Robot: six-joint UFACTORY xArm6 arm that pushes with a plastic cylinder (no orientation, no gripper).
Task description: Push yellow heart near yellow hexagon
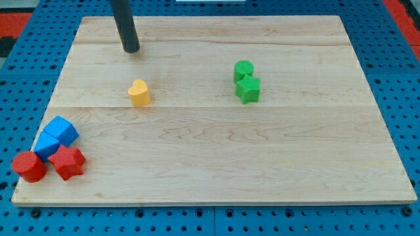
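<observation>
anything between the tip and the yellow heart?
No. In the camera view only bare board lies between my tip and the yellow heart, which sits below it, slightly toward the view's right.

Pale, smooth wooden board [262,151] with visible grain; blocks look like matt plastic, perhaps.

No text, labels or numbers readable — anywhere in view.

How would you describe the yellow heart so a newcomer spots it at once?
Start at the wooden board and look at its left half, below my tip. The yellow heart stands alone there. It is the only yellow block in full view; the green pair sits to the right, the red and blue cluster at bottom left.
</observation>
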